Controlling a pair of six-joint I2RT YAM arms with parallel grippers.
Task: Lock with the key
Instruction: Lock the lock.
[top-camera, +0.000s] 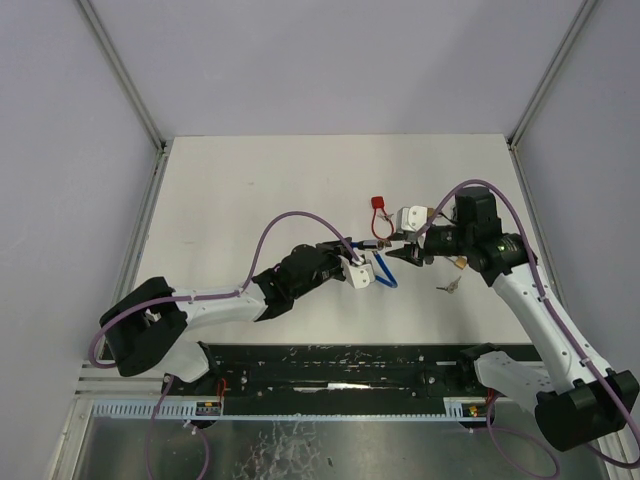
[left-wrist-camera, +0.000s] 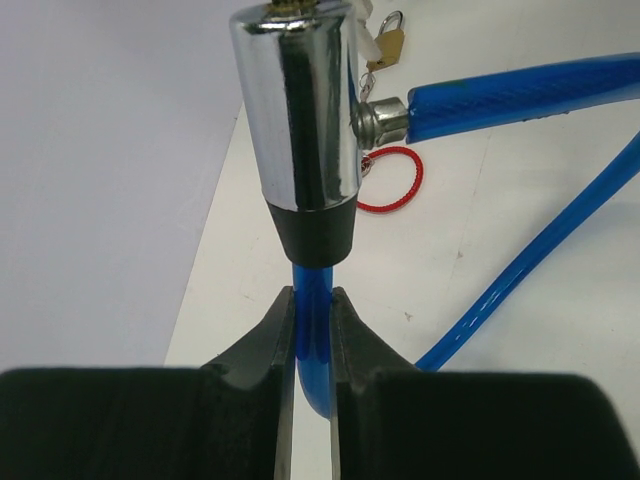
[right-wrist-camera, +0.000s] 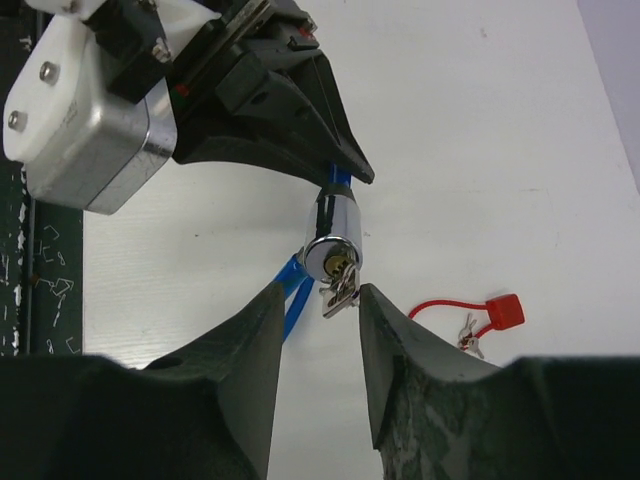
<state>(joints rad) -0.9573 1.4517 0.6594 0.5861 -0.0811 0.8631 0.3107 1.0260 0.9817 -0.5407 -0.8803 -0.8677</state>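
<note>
Judging the key (right-wrist-camera: 340, 292) small, rigid, light, lodged at the face of the slick chrome lock cylinder (right-wrist-camera: 333, 250) above the desk (right-wrist-camera: 500, 150); best pinched flat across its bow. Brackets it with right tool (right-wrist-camera: 320, 295) spread; pinches springy blue cable (left-wrist-camera: 520, 95) with left tool (left-wrist-camera: 310, 305).

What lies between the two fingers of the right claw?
The key, at the keyhole of the chrome lock cylinder, lies between the open fingers of the right claw; the right wrist view shows this.

White arms (top-camera: 215, 305), blk joints (top-camera: 300, 272), purple cables (top-camera: 272, 226), blk fingers (right-wrist-camera: 240, 400)
</note>
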